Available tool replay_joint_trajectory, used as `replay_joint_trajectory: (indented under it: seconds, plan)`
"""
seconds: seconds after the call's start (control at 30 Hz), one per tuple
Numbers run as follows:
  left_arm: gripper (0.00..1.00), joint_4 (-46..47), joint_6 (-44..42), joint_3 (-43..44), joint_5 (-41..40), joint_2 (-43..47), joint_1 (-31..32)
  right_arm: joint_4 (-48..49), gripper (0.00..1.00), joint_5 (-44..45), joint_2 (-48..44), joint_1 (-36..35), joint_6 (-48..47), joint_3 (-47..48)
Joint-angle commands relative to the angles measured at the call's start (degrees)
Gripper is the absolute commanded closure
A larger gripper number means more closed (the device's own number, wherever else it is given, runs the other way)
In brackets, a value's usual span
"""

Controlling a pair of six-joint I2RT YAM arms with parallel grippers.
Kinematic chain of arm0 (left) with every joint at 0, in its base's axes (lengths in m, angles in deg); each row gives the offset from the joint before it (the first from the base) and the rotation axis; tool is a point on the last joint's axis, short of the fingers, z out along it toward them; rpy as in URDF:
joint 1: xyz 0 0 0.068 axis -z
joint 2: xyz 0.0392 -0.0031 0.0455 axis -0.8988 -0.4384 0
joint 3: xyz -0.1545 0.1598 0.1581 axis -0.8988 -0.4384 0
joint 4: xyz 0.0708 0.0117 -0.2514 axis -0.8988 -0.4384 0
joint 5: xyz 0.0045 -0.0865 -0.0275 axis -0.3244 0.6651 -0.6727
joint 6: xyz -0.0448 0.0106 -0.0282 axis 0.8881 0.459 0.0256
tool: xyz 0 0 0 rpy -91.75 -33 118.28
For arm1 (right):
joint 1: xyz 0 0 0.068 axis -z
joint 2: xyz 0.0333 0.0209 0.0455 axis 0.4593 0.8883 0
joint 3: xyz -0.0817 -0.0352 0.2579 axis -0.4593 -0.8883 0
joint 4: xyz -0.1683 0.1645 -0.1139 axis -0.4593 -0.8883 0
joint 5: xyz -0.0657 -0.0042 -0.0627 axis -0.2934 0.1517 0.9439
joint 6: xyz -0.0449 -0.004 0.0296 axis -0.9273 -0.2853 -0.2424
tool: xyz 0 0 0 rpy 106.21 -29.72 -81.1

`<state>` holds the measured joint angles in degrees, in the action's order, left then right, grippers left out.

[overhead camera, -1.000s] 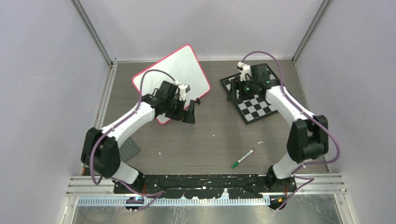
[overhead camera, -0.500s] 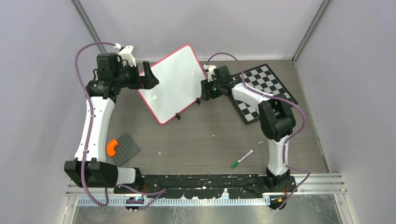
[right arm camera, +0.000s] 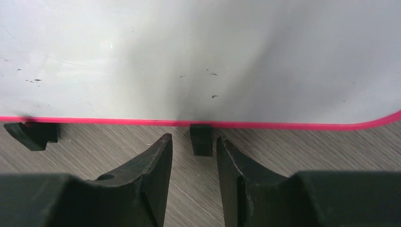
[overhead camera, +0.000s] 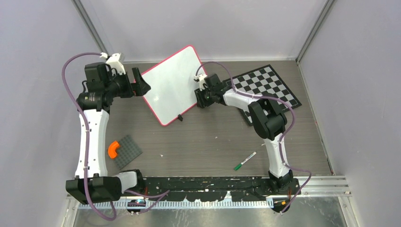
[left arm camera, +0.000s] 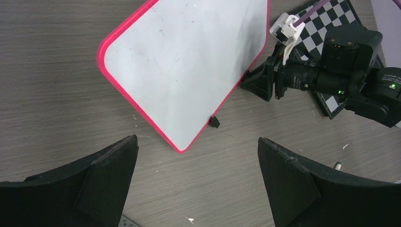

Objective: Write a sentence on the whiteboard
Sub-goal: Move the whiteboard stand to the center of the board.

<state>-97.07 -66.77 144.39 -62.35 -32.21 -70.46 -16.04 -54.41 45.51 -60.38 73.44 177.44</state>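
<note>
The whiteboard point(overhead camera: 172, 85) point(left arm camera: 189, 71) point(right arm camera: 189, 56) lies tilted on the table, white with a pink rim. No sentence shows on it, only faint dark specks. My left gripper point(overhead camera: 142, 81) point(left arm camera: 197, 141) hovers wide open at the board's left corner, holding nothing. My right gripper point(overhead camera: 198, 99) point(right arm camera: 194, 138) sits low at the board's right edge. Its jaws stand narrowly apart on either side of a small black clip point(right arm camera: 202, 142), with a thin gap on each side. A second clip point(overhead camera: 179, 117) point(left arm camera: 214, 122) sits on the near edge.
A green marker point(overhead camera: 244, 161) lies on the table near the right arm's base. The black-and-white checkerboard point(overhead camera: 274, 85) is at the back right, partly under the right arm. An orange piece point(overhead camera: 112, 149) and a grey studded plate point(overhead camera: 128, 151) lie at the near left.
The left arm has swung from the board's near edge to its left corner. The right gripper left the checkerboard, reached the board's right edge, and its jaws narrowed around the clip.
</note>
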Motion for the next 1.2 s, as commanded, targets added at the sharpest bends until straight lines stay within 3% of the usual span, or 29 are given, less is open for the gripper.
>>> replay_joint_trajectory:
  seconds: [0.0,0.1,0.4,0.8,1.17]
  plan:
    - [0.0,-0.1,0.2,-1.1,-0.6,2.7,-0.7,4.0,0.57,2.0,0.7,-0.4,-2.5,2.7]
    - [0.0,-0.4,-0.1,-1.5,-1.4,3.3,-0.9,4.0,0.64,2.7,1.7,-0.4,-3.5,2.9]
    - [0.0,-0.4,-1.0,-2.6,-2.5,4.1,-1.1,6.0,0.99,5.1,-0.5,-0.7,-4.3,-1.7]
    - [0.0,2.7,0.4,-6.2,-2.3,5.5,-1.1,12.7,1.0,20.5,-11.7,-3.0,0.9,-18.3]
    - [0.0,2.8,0.7,-7.2,-1.8,5.9,-1.1,10.4,1.0,20.1,-17.3,-6.4,2.8,-24.1]
